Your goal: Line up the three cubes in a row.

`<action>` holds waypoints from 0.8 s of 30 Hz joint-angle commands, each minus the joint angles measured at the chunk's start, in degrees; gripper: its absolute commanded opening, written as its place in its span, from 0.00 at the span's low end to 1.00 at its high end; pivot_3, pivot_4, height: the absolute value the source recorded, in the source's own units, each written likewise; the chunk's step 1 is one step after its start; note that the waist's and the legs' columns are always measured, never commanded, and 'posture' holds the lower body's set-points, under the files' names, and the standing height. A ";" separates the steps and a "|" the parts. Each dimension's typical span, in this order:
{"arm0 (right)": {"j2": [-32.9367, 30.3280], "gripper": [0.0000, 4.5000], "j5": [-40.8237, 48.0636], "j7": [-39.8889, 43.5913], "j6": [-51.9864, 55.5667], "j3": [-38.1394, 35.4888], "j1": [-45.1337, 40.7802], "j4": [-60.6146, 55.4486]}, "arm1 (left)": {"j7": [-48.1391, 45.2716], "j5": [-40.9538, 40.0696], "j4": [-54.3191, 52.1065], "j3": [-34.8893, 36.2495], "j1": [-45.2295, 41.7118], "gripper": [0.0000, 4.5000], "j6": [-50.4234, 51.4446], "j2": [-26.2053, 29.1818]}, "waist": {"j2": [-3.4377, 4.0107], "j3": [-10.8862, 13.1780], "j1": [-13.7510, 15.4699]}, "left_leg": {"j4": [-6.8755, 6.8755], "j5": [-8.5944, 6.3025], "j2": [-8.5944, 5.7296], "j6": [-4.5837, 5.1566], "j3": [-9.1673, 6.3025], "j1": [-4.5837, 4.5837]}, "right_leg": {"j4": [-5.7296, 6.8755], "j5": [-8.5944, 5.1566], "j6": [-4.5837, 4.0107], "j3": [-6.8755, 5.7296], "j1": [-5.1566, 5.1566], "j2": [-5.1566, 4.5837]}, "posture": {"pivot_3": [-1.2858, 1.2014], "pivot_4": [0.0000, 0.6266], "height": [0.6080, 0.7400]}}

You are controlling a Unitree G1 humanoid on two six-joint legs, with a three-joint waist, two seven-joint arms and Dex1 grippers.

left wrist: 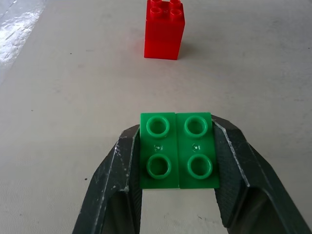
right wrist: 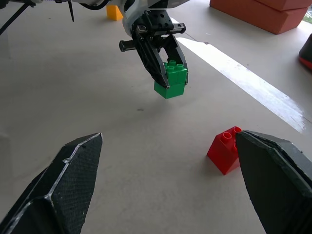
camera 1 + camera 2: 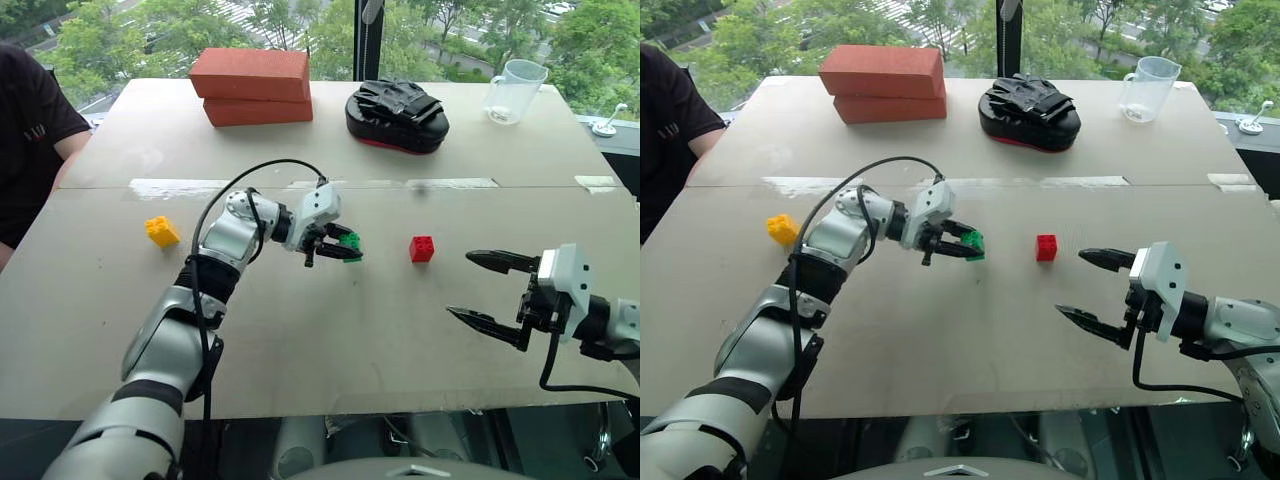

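Observation:
My left gripper (image 3: 345,247) is shut on the green cube (image 1: 178,151), holding it a little above the table near the middle. The red cube (image 3: 422,249) sits on the table just to the right of it, studs up. Far to the left rests the yellow cube (image 3: 161,231). My right gripper (image 3: 486,290) hangs open to the right of the red cube, nothing between its fingers. In the right wrist view the green cube (image 2: 170,80) hangs clamped in the left gripper's fingers, with the red cube (image 2: 225,150) close to one of my right fingertips (image 2: 273,173).
Two large terracotta bricks (image 3: 252,87) are stacked at the back left. A black padded mitt (image 3: 396,115) lies at the back centre, a clear measuring cup (image 3: 514,91) at the back right. A person's dark sleeve (image 3: 30,120) is at the far left edge. A tape seam (image 3: 440,183) crosses the table.

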 commanded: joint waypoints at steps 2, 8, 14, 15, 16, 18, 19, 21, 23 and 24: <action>-0.63 1.00 1.66 -0.93 0.17 -2.89 0.35 -2.17 | -1.59 4.12 7.10 -0.77 -4.67 0.28 -7.72 -2.90 | -0.01 0.01 0.17 | 0.04 0.00 0.00 0.00 -0.04 -0.01 | 0.03 0.00 0.00 -0.02 0.01 0.00 | 0.52 0.24 1.00; -0.71 1.00 2.40 -1.90 0.89 -3.12 0.33 -2.79 | -2.30 7.32 13.99 -0.51 -7.85 0.28 -12.54 -5.55 | -0.03 0.02 0.03 | 0.20 0.00 -0.01 0.01 -0.06 -0.07 | 0.06 0.01 0.01 -0.03 0.02 0.00 | 0.52 0.24 1.00; -0.71 1.00 2.70 -2.80 1.23 -3.10 0.66 -3.50 | -2.40 9.17 17.31 -0.04 -9.31 0.28 -14.28 -6.90 | -0.03 0.01 0.03 | 0.29 0.00 0.00 0.01 -0.09 -0.06 | 0.18 0.00 0.01 -0.05 0.02 -0.01 | 0.52 0.24 1.00; -0.71 1.00 2.67 -2.90 1.23 -3.10 0.74 -3.55 | -2.30 9.45 17.66 0.04 -9.47 0.28 -14.55 -7.04 | -0.04 0.01 0.05 | 0.32 0.00 0.00 0.01 -0.10 -0.06 | 0.21 0.00 0.01 -0.05 0.02 -0.01 | 0.52 0.24 1.00; -0.71 1.00 2.63 -2.97 1.19 -3.13 0.89 -3.62 | -2.28 9.64 17.89 0.10 -9.59 0.28 -14.65 -7.19 | -0.04 0.01 0.06 | 0.39 -0.01 0.00 0.01 -0.11 -0.07 | 0.25 0.00 0.01 -0.06 0.02 -0.01 | 0.52 0.24 1.00; -0.75 1.00 2.70 -3.16 1.22 -3.19 1.09 -3.79 | -2.10 10.09 18.32 0.22 -9.93 0.28 -14.23 -7.50 | -0.04 0.02 0.04 | 0.51 -0.03 0.00 0.04 -0.11 -0.09 | 0.36 0.00 0.01 -0.05 0.02 -0.03 | 0.52 0.24 1.00; -0.79 1.00 2.74 -3.26 1.21 -3.19 1.13 -3.83 | -2.00 10.30 18.45 0.29 -10.03 0.28 -14.08 -7.60 | -0.04 0.02 0.02 | 0.56 -0.05 0.00 0.07 -0.11 -0.09 | 0.40 0.00 0.01 -0.04 0.02 -0.04 | 0.52 0.24 1.00; -0.83 1.00 2.72 -3.45 1.17 -3.08 1.19 -3.84 | -2.37 10.47 18.35 0.43 -10.09 0.28 -12.98 -7.74 | -0.04 0.01 0.00 | 0.68 -0.07 0.01 0.11 -0.11 -0.08 | 0.53 0.00 0.01 -0.02 0.02 -0.05 | 0.52 0.24 1.00; -0.82 1.00 2.74 -3.44 1.09 -3.11 1.38 -3.87 | -2.68 10.64 17.76 0.52 -9.96 0.52 -12.14 -7.64 | -0.04 0.01 0.01 | 0.74 -0.07 0.01 0.12 -0.11 -0.08 | 0.60 0.00 0.01 -0.02 0.02 -0.06 | 0.52 0.24 1.00; -0.83 1.00 2.75 -3.37 1.06 -3.12 1.45 -3.84 | -2.87 10.60 17.42 0.64 -9.87 0.60 -11.80 -7.60 | -0.04 0.01 0.00 | 0.74 -0.07 0.02 0.12 -0.12 -0.08 | 0.62 0.00 0.01 -0.03 0.02 -0.06 | 0.52 0.24 1.00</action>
